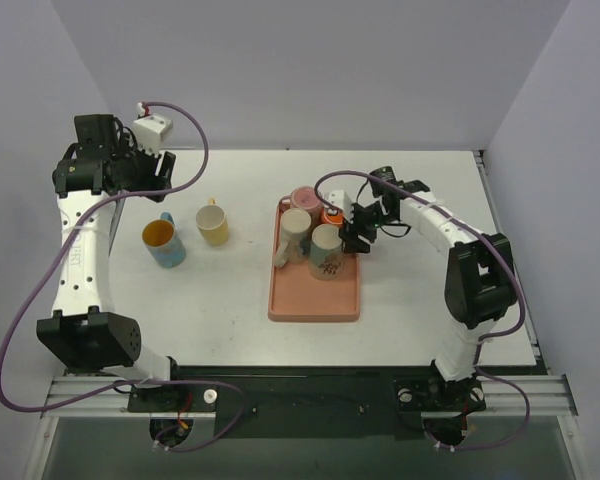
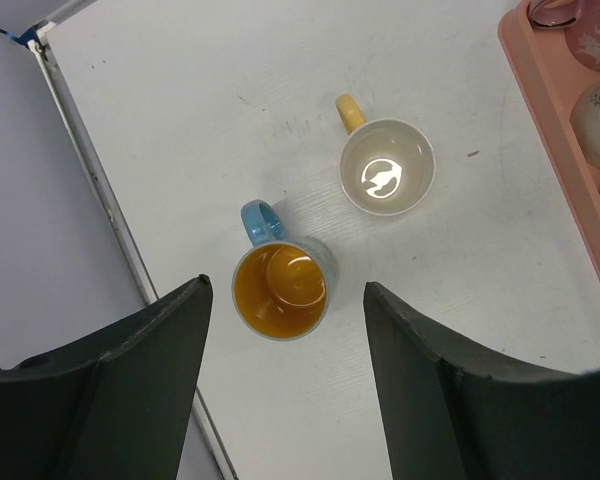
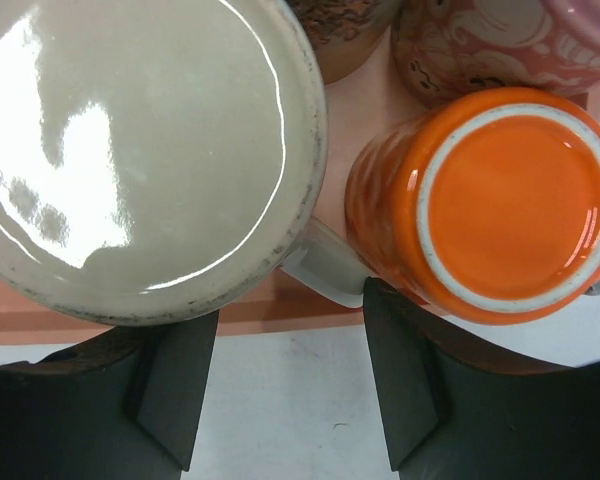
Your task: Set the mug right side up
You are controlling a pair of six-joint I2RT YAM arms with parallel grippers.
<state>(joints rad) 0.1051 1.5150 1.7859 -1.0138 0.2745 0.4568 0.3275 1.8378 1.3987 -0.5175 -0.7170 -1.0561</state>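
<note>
Right now the right fingers (image 1: 356, 238) are low at the edge of the tray (image 1: 310, 300), beside its far half. They stand spread, pinching nothing. Straight ahead of them sits the cream mug (image 3: 140, 150), upside down on the tray, its glossy flat base facing up. Its handle (image 3: 325, 268) points back toward the fingers and lies in the gap at their tips. One finger is clear of the handle. Whether the other touches it I cannot tell.

Just to one side of the handle, ahead of the other fingertip, the orange mug (image 3: 510, 200) also stands base up. It is close to the cream mug, but I cannot tell if the two touch. Beyond these two, farther from the right fingers, a pink mug (image 1: 302, 198) and a pale mug (image 1: 294, 230) share the tray. Which way up they stand is hard to tell.

Off to the other side, the left fingers (image 1: 163, 165) hang high above the bench (image 1: 230, 300), well apart from the tray. They are spread wide and hold nothing. Far below them, between the two tips in the wrist view, a blue mug (image 2: 280, 290) stands upright with an orange inside. A yellow mug (image 2: 387, 172) stands upright near it, farther ahead of the fingers, with a white inside. The two mugs do not touch, and their handles point away from the left fingers.
</note>
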